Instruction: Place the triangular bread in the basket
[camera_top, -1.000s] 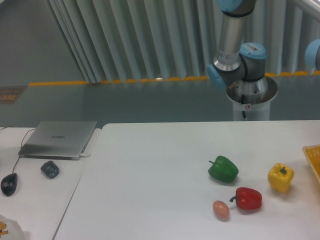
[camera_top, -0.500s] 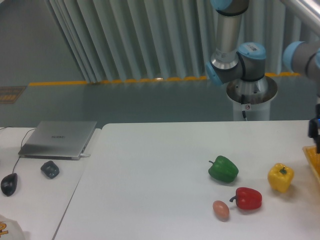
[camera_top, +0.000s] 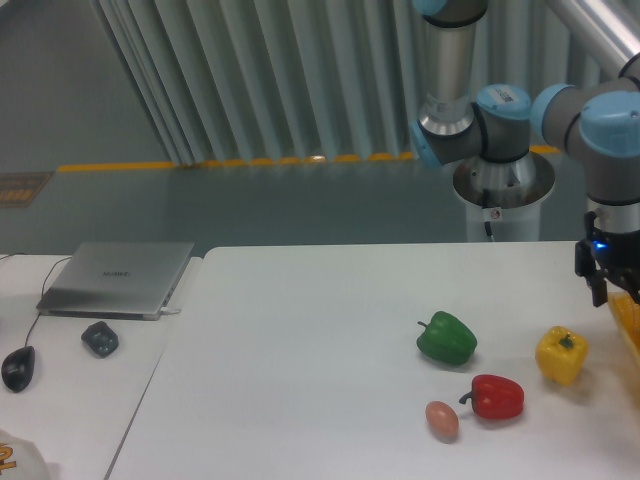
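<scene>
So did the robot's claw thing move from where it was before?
Yes. The gripper has swung in from the right edge and now hangs above the basket, just right of the yellow pepper, which stayed put.

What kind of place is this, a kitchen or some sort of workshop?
Probably a robotics lab, not a kitchen: a robot arm is bolted by a white table, toy-like peppers are laid out, and a laptop and mouse sit alongside.

Just one fixed cam here, sitting in front of the bench (camera_top: 330, 330), raised a bit and angled down across it toward the arm's base (camera_top: 503, 190) and the slatted wall behind. Mid-range, basket side cropped off right.
</scene>
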